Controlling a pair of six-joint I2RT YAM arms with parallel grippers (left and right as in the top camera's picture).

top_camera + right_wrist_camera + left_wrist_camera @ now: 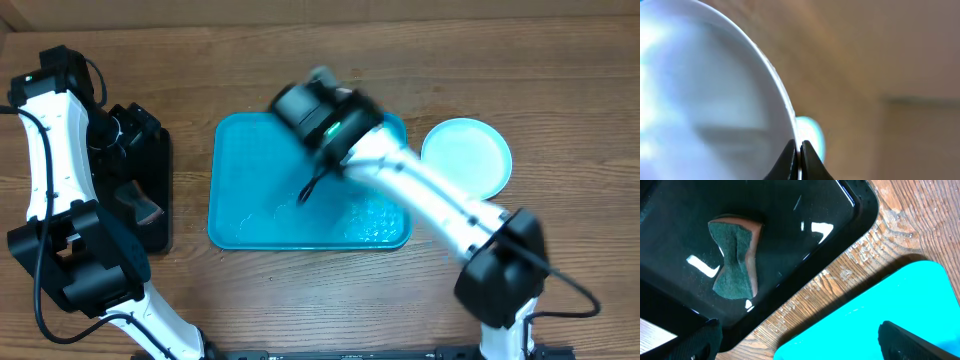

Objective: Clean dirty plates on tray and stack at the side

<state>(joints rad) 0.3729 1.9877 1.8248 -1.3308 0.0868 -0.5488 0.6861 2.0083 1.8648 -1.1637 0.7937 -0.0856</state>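
My right gripper (799, 150) is shut on the rim of the white plate (705, 100) and holds it up on edge. In the overhead view it is a blur above the turquoise tray (240, 150), and the plate is mostly hidden there. The pale blue plate (466, 155) lies flat on the table right of the tray, and shows as a blur behind the white rim (812, 135). The yellow-green plate is out of view. My left gripper (805, 347) is open and empty, over the gap between the black tray (805, 255) and the turquoise tray's corner (880, 300).
A green-topped sponge (735, 260) lies in the narrow black tray (160, 220) left of the turquoise tray. The turquoise tray's front part looks wet. Water drops sit on the wood between the two trays.
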